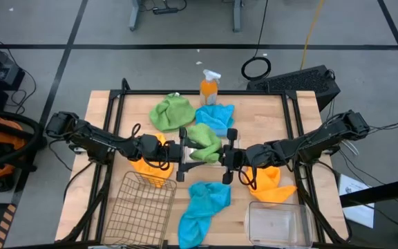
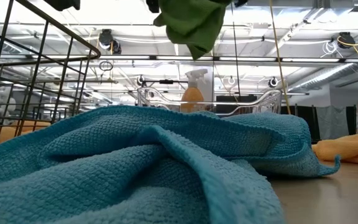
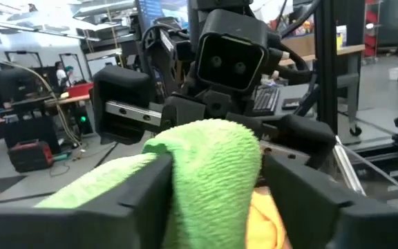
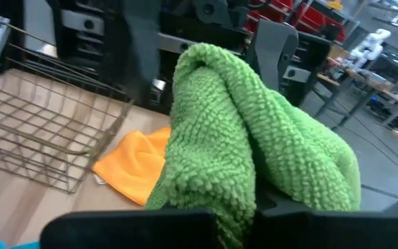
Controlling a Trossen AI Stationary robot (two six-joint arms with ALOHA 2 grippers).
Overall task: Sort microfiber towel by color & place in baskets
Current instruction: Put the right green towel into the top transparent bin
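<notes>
- The left claw and the right claw meet over the middle of the table.
- A green towel hangs in the air between them.
- The right claw is clenched on one end of this towel.
- The left claw's fingers sit on both sides of the other end, but I cannot tell if they squeeze it.
- A second green towel lies near the back of the table.
- A blue towel lies right next to it, by the spray bottle.
- Another blue towel lies at the front, between the wire basket and a clear basket.
- One orange towel lies under the left arm, touching the wire basket.
- The other orange towel lies under the right arm, just behind the clear basket.
- Both baskets have nothing in them.
</notes>
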